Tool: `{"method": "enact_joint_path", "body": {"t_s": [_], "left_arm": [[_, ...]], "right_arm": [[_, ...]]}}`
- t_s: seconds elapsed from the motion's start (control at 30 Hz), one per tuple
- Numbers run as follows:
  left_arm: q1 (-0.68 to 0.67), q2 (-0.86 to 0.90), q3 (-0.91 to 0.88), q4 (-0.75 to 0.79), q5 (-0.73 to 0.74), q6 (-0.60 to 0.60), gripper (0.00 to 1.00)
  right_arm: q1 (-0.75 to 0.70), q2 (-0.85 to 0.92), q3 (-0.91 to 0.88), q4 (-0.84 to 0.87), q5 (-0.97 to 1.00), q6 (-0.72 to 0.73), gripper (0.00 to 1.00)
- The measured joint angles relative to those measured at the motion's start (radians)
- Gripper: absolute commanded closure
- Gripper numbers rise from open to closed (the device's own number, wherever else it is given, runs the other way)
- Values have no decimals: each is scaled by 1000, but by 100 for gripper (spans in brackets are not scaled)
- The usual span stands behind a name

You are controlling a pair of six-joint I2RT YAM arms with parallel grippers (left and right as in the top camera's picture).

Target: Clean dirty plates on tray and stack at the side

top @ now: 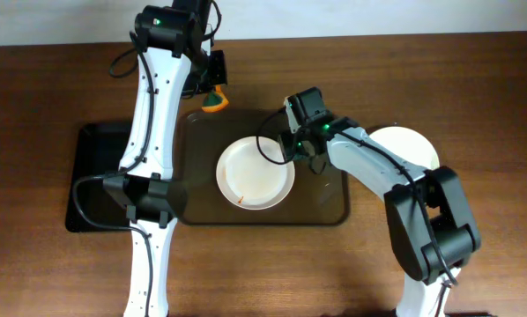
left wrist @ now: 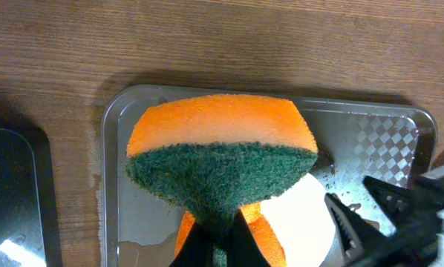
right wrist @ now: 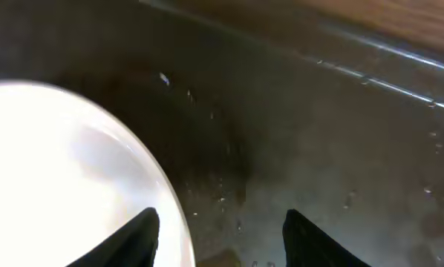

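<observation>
- Plate on the tray (top: 255,173): round and white, lying flat a little left of the middle of the tray (top: 334,207). A thin orange-red streak marks its near-left side.
- Second plate (top: 411,143): plain white, on the wooden table (top: 475,79) just right of the tray and partly hidden under the right arm.
- Left gripper (left wrist: 220,248): jaws pinched tight on a sponge (left wrist: 222,148), orange on one face and green scourer on the other. The sponge is squeezed narrow at the grip and flares out beyond it.
- Overhead, the sponge sits at the tray's far edge near the left corner, well apart from the streaked plate. Cannot tell if it touches the rim.
- Right gripper (right wrist: 220,241): jaws spread and holding nothing, low over the tray floor. One finger (right wrist: 140,237) is at the right rim of the plate on the tray, the other over bare tray.
- Water droplets speckle the tray floor in the right wrist view.
- Black tray (top: 96,176): left of the big tray, partly under the left arm.
</observation>
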Motion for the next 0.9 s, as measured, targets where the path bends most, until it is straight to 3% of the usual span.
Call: {"method": "enact_joint_path", "body": {"t_s": [0.13, 0.2, 0.27, 0.33, 0.47, 0.67, 0.77, 0.87, 0.9], "left_arm": [[0, 0, 0, 0, 0, 0, 100], [0, 0, 0, 0, 0, 0, 100], [0, 0, -2, 0, 1, 0, 100], [-5, 0, -21, 0, 3, 0, 100], [-68, 2, -163, 8, 4, 0, 100], [-137, 8, -665, 277, 4, 1, 100], [-136, -32, -798, 387, 14, 3, 100], [-137, -80, -890, 439, -3, -118, 100], [-154, -89, -904, 436, -90, -241, 100]], "right_arm": [[0, 65, 1, 17, -82, -29, 96], [0, 66, 3, 9, -101, 13, 96], [1, 65, 18, -51, -76, 168, 96], [3, 54, 36, -180, -13, 421, 96], [4, 43, 40, -271, 28, 716, 96], [6, 43, 40, -267, 36, 733, 96], [6, 43, 40, -266, 37, 730, 96], [6, 43, 40, -261, 40, 726, 96], [10, 43, 40, -250, 36, 721, 96]]}}
